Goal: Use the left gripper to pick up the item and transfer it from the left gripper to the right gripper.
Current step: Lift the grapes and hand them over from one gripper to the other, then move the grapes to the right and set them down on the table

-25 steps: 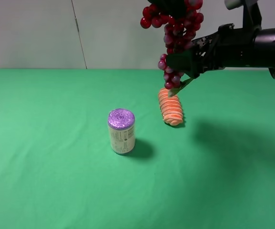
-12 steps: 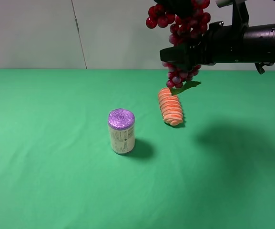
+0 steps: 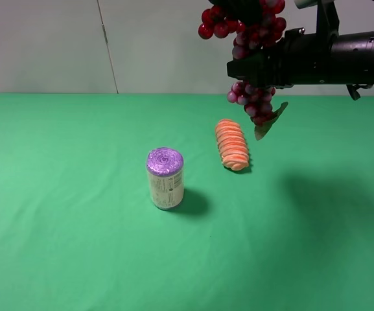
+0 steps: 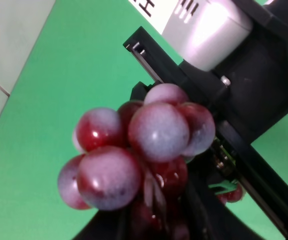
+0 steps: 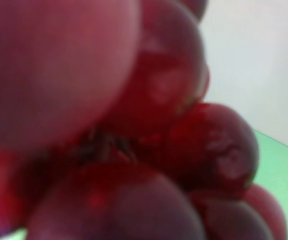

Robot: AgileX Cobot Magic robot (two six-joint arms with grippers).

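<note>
The item, a bunch of dark red and purple grapes (image 3: 248, 29), hangs in the air at the back right, its green leaf (image 3: 269, 123) at the low end. Its top runs into the left gripper (image 3: 240, 6), a dark claw cut off by the frame's upper edge and shut on the bunch. The right gripper (image 3: 251, 70) reaches in from the right and grips the bunch at its middle. The left wrist view shows the grapes (image 4: 153, 135) close up, with the right arm's grey-white piece (image 4: 208, 30) behind them. Grapes (image 5: 134, 125) fill the right wrist view.
A purple-topped white can (image 3: 165, 178) stands upright on the green table (image 3: 57, 227) left of centre. An orange ridged bread-like piece (image 3: 231, 144) lies on the table just below and left of the hanging leaf. A white wall stands behind the table.
The right gripper rose and closed in on the middle of the bunch. The lower grapes and the leaf swung to the right. The can and the bread piece have not moved.
</note>
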